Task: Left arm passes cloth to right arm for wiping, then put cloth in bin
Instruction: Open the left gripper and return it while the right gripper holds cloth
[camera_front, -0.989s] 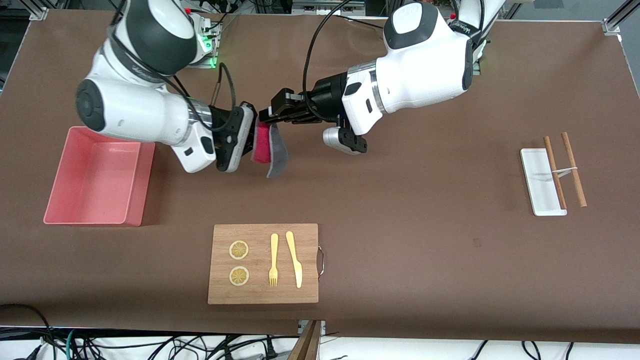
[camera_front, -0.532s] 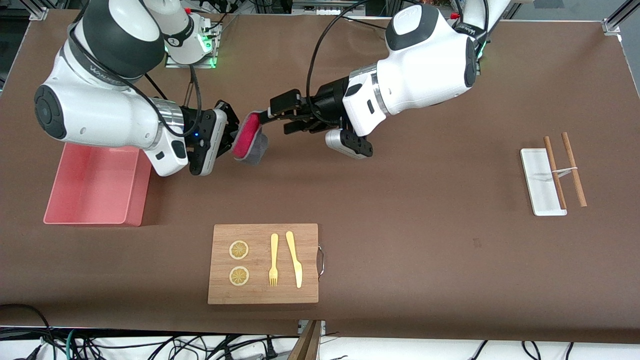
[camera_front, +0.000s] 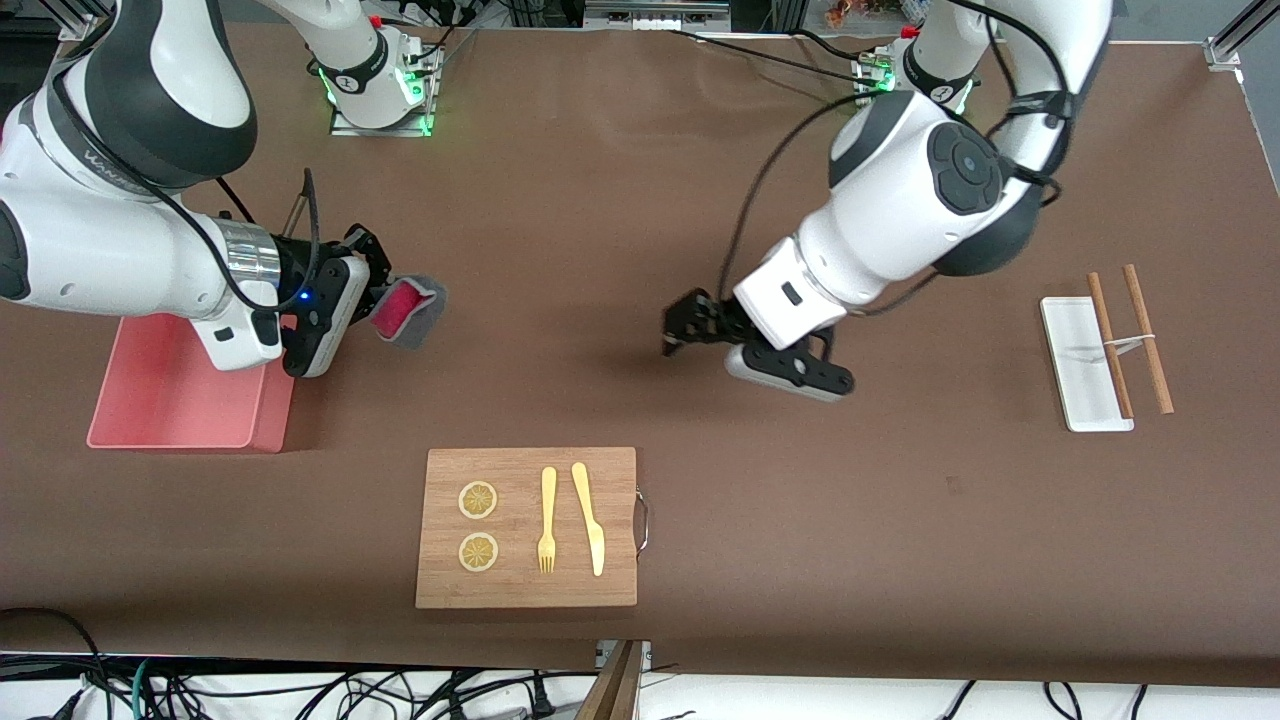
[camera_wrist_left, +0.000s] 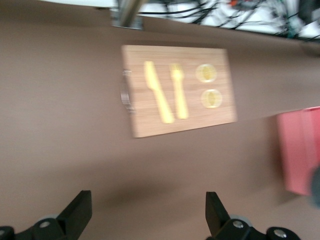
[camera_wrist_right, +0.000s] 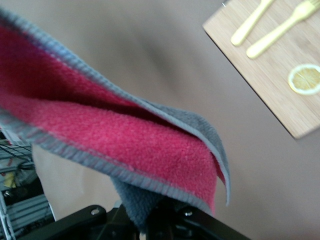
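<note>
The cloth (camera_front: 412, 312), crimson inside with a grey outer face, hangs folded from my right gripper (camera_front: 378, 298), which is shut on it above the table beside the bin (camera_front: 160, 395). In the right wrist view the cloth (camera_wrist_right: 125, 130) fills most of the picture, pinched at its grey fold by the right gripper (camera_wrist_right: 150, 222). The pink bin is partly covered by the right arm. My left gripper (camera_front: 676, 330) hangs over bare table near the middle, open and empty. In the left wrist view its fingers (camera_wrist_left: 77, 215) stand wide apart around the left gripper (camera_wrist_left: 147, 220) point.
A wooden cutting board (camera_front: 527, 590) with two lemon slices, a yellow fork and a knife lies near the front camera. A white tray (camera_front: 1075, 365) with two chopsticks lies toward the left arm's end. The bin's corner (camera_wrist_left: 300, 150) shows in the left wrist view.
The left gripper opened, let go of the cloth and drew back toward its own end. The right arm carried the cloth away toward the bin.
</note>
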